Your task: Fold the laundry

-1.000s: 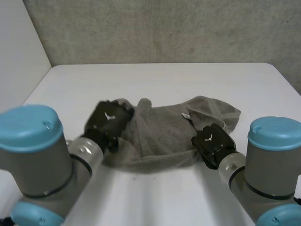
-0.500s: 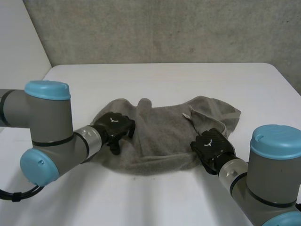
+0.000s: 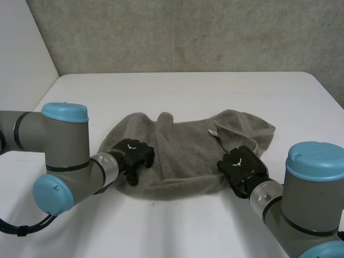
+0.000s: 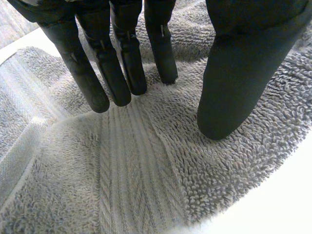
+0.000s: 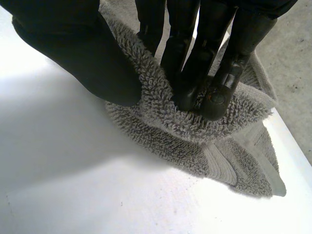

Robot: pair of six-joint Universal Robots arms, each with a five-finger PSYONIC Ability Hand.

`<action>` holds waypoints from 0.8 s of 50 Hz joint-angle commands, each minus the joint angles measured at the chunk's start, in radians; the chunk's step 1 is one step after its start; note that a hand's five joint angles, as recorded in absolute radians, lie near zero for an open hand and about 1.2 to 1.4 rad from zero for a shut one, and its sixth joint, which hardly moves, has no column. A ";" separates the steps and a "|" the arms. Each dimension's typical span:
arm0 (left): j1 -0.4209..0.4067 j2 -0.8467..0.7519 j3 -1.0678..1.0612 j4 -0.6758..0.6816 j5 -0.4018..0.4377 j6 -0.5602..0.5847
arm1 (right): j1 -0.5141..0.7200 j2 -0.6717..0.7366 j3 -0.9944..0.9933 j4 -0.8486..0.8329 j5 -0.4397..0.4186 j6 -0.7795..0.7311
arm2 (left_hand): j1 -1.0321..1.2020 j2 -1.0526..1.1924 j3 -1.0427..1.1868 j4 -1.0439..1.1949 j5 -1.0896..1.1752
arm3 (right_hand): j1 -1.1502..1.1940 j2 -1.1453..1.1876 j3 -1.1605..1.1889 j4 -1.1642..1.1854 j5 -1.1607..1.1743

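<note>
- Now your right hand [image 3: 242, 167] pinches the near right edge of the grey towel [image 3: 185, 153] on the counter [image 3: 183, 91].
- Your left hand [image 3: 131, 155] lies spread on its left edge; lifting now could drag it lopsided.

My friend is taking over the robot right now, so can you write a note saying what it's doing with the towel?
Left hand: open, with straight fingers resting on the towel at the left end of its near edge.
Right hand: shut, pinching a bunch of towel at the right end of the near edge.
Towel: lies rumpled and unfolded in the middle of the table.
Done: the right hand has its grip.
Left to do: the left hand has to grip, then all the folding.
</note>
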 commanded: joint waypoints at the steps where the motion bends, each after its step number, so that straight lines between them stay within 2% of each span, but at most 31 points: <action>1: 0.000 0.006 0.003 0.000 -0.003 0.000 | -0.002 0.000 -0.008 0.001 -0.001 -0.004 | 0.069 0.071 0.071 0.072 0.073 | 0.447 0.225 0.211 0.203 0.235; 3: 0.000 0.008 0.009 0.002 -0.003 0.000 | 0.000 0.000 -0.010 0.001 -0.001 -0.004 | -0.043 -0.040 -0.040 -0.040 -0.038 | 0.447 0.225 0.211 0.203 0.235; 5: -0.002 0.008 0.012 0.002 -0.003 -0.001 | 0.000 0.000 -0.010 0.001 -0.001 -0.004 | -0.049 -0.046 -0.046 -0.046 -0.044 | 0.447 0.225 0.211 0.203 0.235; 31: -0.008 -0.014 0.017 0.000 -0.004 0.000 | -0.007 0.000 -0.011 0.001 -0.001 -0.008 | 0.016 0.018 0.019 0.019 0.020 | 0.447 0.225 0.211 0.203 0.235; 33: -0.008 -0.012 0.018 0.000 -0.004 -0.001 | -0.007 0.000 -0.013 0.001 -0.001 -0.008 | 0.296 0.298 0.299 0.299 0.300 | 0.447 0.225 0.211 0.203 0.235; 34: -0.008 -0.012 0.018 0.000 -0.004 -0.001 | -0.007 0.000 -0.013 0.001 -0.001 -0.008 | 0.298 0.300 0.300 0.301 0.302 | 0.447 0.225 0.211 0.203 0.235; 36: -0.010 -0.001 0.026 0.002 -0.006 -0.001 | -0.005 0.000 -0.022 0.001 -0.001 -0.010 | 0.619 0.622 0.622 0.622 0.624 | 0.447 0.225 0.211 0.203 0.235; 40: -0.013 0.019 0.052 0.006 -0.012 -0.004 | 0.001 0.000 -0.054 0.006 0.005 -0.013 | 0.688 0.690 0.691 0.691 0.692 | 0.447 0.225 0.211 0.203 0.235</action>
